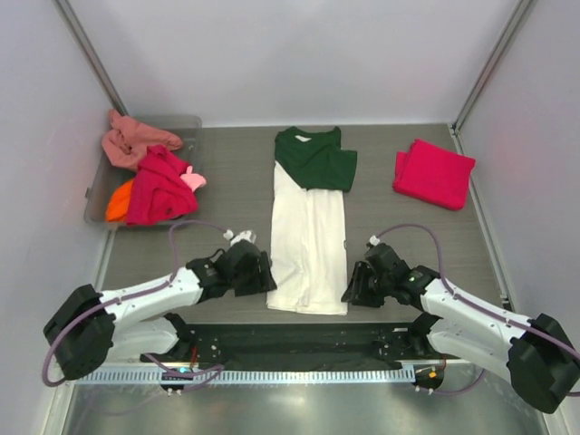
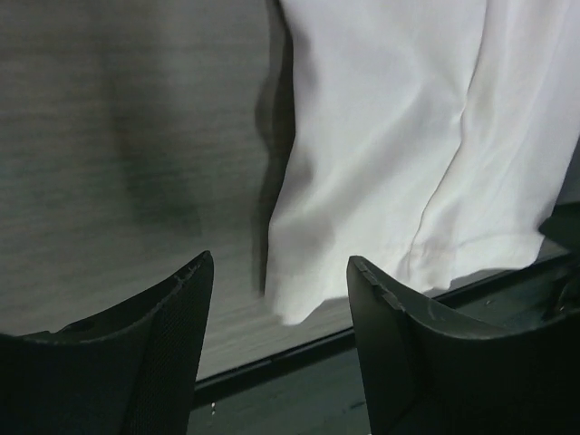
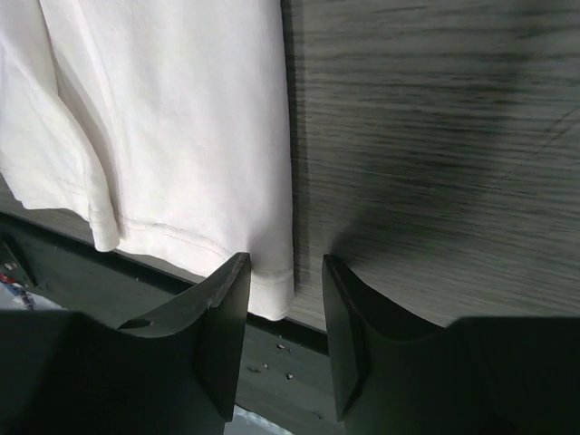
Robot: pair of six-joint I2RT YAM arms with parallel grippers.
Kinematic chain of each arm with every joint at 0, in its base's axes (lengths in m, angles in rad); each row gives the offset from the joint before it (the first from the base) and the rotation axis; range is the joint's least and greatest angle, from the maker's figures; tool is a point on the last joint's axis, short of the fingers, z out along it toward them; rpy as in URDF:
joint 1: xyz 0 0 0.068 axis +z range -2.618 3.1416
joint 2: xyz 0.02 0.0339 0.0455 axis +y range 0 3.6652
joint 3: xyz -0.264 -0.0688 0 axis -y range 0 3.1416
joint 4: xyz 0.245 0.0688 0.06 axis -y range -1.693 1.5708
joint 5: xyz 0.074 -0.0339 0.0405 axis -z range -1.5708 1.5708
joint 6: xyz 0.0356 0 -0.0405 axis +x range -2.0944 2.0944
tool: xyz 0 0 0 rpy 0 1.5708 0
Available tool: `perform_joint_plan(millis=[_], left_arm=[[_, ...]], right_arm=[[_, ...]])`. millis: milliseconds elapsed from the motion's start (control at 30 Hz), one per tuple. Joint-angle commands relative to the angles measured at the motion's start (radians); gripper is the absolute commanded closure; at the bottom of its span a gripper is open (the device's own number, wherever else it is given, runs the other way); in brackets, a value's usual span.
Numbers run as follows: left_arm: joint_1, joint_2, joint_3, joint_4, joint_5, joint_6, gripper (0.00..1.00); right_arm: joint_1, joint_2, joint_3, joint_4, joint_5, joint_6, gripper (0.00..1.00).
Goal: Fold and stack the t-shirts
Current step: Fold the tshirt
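The folded cream-white cloth t-shirt with dark green shoulders [image 1: 308, 245] lay flat on the grey worktop [image 1: 408, 236]. The left gripper [image 2: 281, 290] and right gripper [image 3: 285, 290] flanked its near hem corners, jaws spread, pinching nothing. Uneven bites could have skewed the fold.

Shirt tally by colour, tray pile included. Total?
cream-white and green shirt: 1
crimson shirt, folded: 1
salmon shirt: 1
magenta shirt: 1
orange shirt: 1
light pink shirt: 1
Total: 6 shirts visible. The last 4 are piled in the grey tray, and the pile may hide more.
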Motion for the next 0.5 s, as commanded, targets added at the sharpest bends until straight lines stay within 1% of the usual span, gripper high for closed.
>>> perform_joint_plan(millis=[0, 67, 133, 200, 233, 267, 333, 367, 400, 433, 467], left_arm=[[-0.119, -0.094, -0.059, -0.009, -0.109, -0.15, 0.39], [-0.171, -0.112, -0.108, 0.008, -0.135, -0.208, 0.41], [-0.188, -0.106, -0.131, 0.022, -0.129, -0.233, 0.43], [-0.191, -0.097, -0.145, 0.033, -0.125, -0.237, 0.45], [-0.194, -0.09, -0.148, 0.039, -0.122, -0.237, 0.47], [-0.196, -0.085, -0.153, 0.055, -0.119, -0.239, 0.48], [-0.197, -0.08, -0.159, 0.071, -0.105, -0.243, 0.5], [-0.197, -0.073, -0.161, 0.08, -0.099, -0.246, 0.51], [-0.199, -0.071, -0.162, 0.082, -0.088, -0.249, 0.53], [-0.199, -0.07, -0.162, 0.083, -0.083, -0.251, 0.57], [-0.2, -0.065, -0.165, 0.083, -0.08, -0.257, 0.59]], right_arm=[[0.021, -0.034, -0.047, 0.049, -0.04, 0.079, 0.57], [0.032, -0.048, -0.062, 0.058, -0.045, 0.099, 0.58], [0.048, -0.06, -0.067, 0.058, -0.032, 0.108, 0.59], [0.053, -0.064, -0.071, 0.056, -0.035, 0.109, 0.63], [0.056, -0.06, -0.073, 0.055, -0.043, 0.109, 0.67], [0.056, -0.054, -0.073, 0.055, -0.051, 0.108, 0.74], [0.059, -0.048, -0.076, 0.055, -0.065, 0.106, 0.85], [0.061, -0.042, -0.079, 0.055, -0.066, 0.103, 0.97], [0.062, -0.041, -0.079, 0.052, -0.068, 0.1, 0.99], [0.064, -0.04, -0.078, 0.037, -0.062, 0.097, 0.99], [0.064, -0.042, -0.075, 0.03, -0.059, 0.093, 0.99]])
